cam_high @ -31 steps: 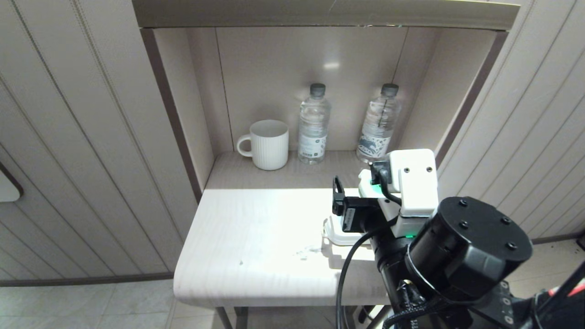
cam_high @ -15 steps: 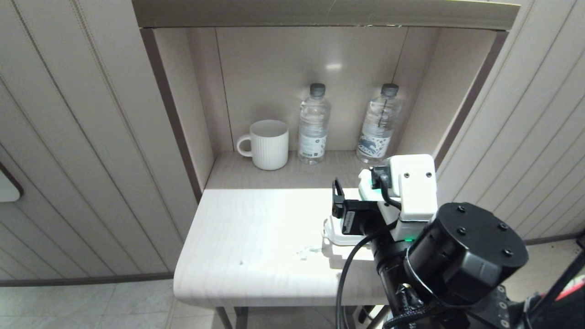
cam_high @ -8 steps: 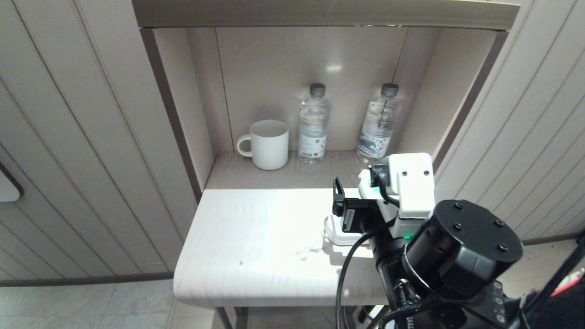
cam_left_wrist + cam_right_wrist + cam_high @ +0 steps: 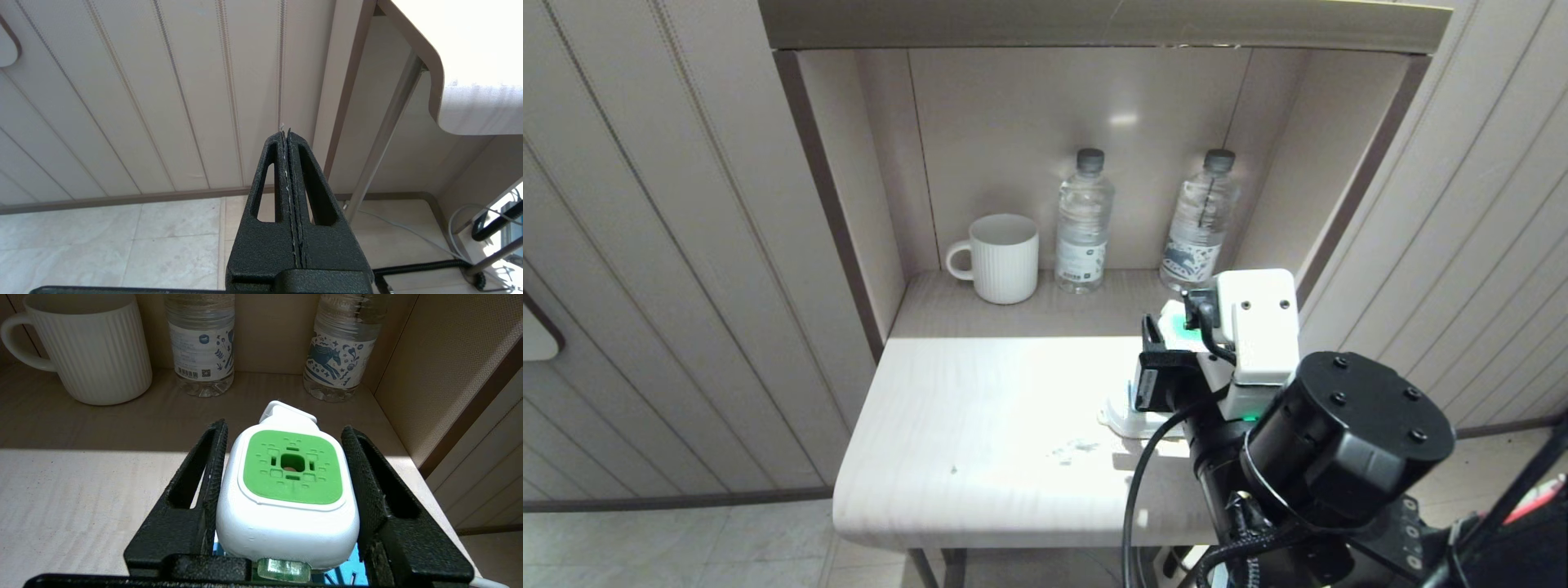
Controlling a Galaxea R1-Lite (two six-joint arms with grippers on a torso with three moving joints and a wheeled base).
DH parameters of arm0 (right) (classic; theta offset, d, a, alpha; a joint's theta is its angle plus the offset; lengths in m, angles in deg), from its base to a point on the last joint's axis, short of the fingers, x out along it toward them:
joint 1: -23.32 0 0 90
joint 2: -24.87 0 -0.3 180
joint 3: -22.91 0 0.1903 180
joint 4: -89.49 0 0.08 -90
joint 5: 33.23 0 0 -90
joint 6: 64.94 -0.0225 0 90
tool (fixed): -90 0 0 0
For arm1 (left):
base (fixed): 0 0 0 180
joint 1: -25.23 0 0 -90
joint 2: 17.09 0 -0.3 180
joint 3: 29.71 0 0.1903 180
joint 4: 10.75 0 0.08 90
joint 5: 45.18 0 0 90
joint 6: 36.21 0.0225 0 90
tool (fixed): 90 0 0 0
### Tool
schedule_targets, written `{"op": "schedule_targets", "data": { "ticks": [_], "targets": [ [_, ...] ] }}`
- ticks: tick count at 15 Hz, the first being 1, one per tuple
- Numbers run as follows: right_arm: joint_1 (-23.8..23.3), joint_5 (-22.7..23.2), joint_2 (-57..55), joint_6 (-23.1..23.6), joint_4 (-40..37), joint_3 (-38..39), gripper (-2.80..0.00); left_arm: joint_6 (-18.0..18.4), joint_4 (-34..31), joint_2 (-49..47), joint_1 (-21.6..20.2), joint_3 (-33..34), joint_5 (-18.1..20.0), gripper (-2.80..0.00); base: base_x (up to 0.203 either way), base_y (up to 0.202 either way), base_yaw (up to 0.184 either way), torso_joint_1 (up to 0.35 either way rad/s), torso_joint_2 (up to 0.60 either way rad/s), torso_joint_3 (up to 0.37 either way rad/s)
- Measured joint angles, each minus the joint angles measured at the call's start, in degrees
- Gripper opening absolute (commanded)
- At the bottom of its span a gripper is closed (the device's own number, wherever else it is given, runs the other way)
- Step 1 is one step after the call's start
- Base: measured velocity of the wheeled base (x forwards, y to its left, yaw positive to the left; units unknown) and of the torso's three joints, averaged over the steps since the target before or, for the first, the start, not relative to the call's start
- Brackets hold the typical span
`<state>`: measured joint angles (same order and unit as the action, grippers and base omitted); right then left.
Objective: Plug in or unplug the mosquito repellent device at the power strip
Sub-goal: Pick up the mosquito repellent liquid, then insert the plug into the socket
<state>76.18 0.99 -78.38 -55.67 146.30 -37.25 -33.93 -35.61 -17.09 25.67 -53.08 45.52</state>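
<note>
The mosquito repellent device (image 4: 288, 490) sits in the lower middle of the right wrist view, its green-and-white square head facing the camera, standing on the power strip (image 4: 1123, 418) at the right side of the pale table (image 4: 980, 441). In the head view it shows only as a green-and-white patch at centre right, mostly hidden behind the wrist.

The right gripper (image 4: 286, 477) straddles the head, one black finger on each side. The finger on the picture's left looks pressed against the white shell; on the other side a thin gap seems to remain, so a firm clamp cannot be confirmed. The left gripper (image 4: 288, 163) hangs low beside the table leg, fingers pressed together on nothing.

The device looks light and rigid, a smooth plastic shell that may slip under a weak squeeze. The flat sides of the head are probably the best place to hold, not the liquid bottle below. Pulling straight along the prongs seems wise, since the light strip could lift with it.

A white mug (image 4: 88, 347) and two water bottles (image 4: 202, 343) stand in the alcove behind, well apart.
</note>
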Motion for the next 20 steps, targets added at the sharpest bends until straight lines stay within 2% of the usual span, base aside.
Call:
{"op": "schedule_targets", "data": {
  "ticks": [6, 8, 11, 14, 16, 20],
  "targets": [
    [-0.4, 0.0, 0.1, 0.2, 0.0, 0.4, -2.80, 0.0, 0.0, 0.0, 0.0, 0.0, 0.0, -2.80, 0.000, 0.000, 0.000, 0.000, 0.00, 0.000],
    [-0.5, 0.0, 1.3, 1.8, -0.4, -0.4, -2.80, -0.1, 0.0, 0.0, 0.0, 0.0, 0.0, -2.80, 0.000, 0.000, 0.000, 0.000, 0.00, 0.000],
    [-0.2, 0.2, 4.5, 6.9, -4.0, -3.6, -2.80, 0.0, 0.0, 0.0, 0.0, 0.0, 0.0, -2.80, 0.000, 0.000, 0.000, 0.000, 0.00, 0.000],
    [0.2, 0.3, 9.9, 7.5, -15.9, -8.7, -2.80, 0.0, 0.0, 0.0, 0.0, 0.0, 0.0, -2.80, 0.000, 0.000, 0.000, 0.000, 0.00, 0.000],
    [0.2, 0.4, 15.1, 7.4, -26.5, -13.2, -2.80, 0.0, 0.0, 0.0, 0.0, 0.0, 0.0, -2.80, 0.000, 0.000, 0.000, 0.000, 0.00, 0.000],
    [-0.5, 1.2, 26.8, 5.7, -55.3, -23.3, -2.80, 0.0, 0.0, 0.0, 0.0, 0.0, 0.0, -2.80, 0.000, 0.000, 0.000, 0.000, 0.00, 0.000]
  ]
}}
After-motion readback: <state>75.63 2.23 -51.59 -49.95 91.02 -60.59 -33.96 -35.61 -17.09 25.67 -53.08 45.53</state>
